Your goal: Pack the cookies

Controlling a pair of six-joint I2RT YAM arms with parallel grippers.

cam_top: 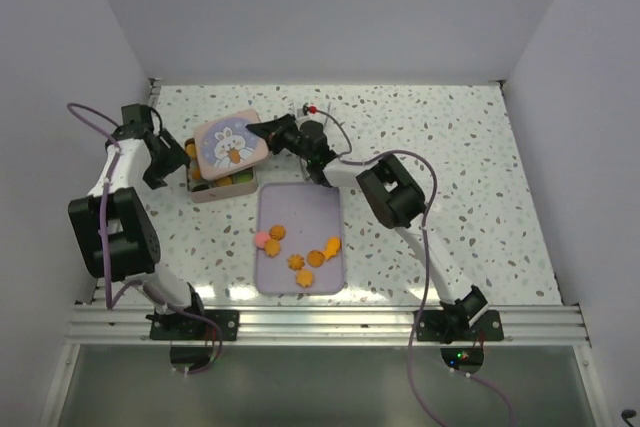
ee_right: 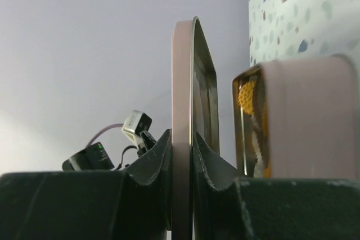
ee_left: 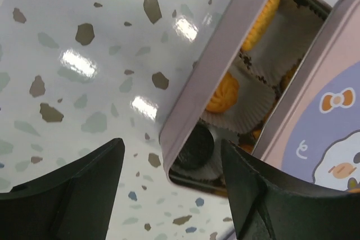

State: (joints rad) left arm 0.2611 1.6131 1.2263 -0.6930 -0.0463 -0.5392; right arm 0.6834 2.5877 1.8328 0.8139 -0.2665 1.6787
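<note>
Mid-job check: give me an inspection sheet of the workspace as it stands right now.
Surface: speckled table with a lavender tray in the middle.
Job's things: orange cookies and one pink cookie loose on the tray; more sit in paper cups inside the tin. The bunny lid is held partly over the tin, not seated.
Clutter: can't say; a small red spot at the back is too small to identify, as a loose item or otherwise.
Jaws: left jaws open, nothing between them; right jaws shut on the lid's edge.
Cables: a purple cable on the left arm and another on the right; neither lies on the tray.
Surroundings: white walls on three sides, metal rail at the near edge.
</note>
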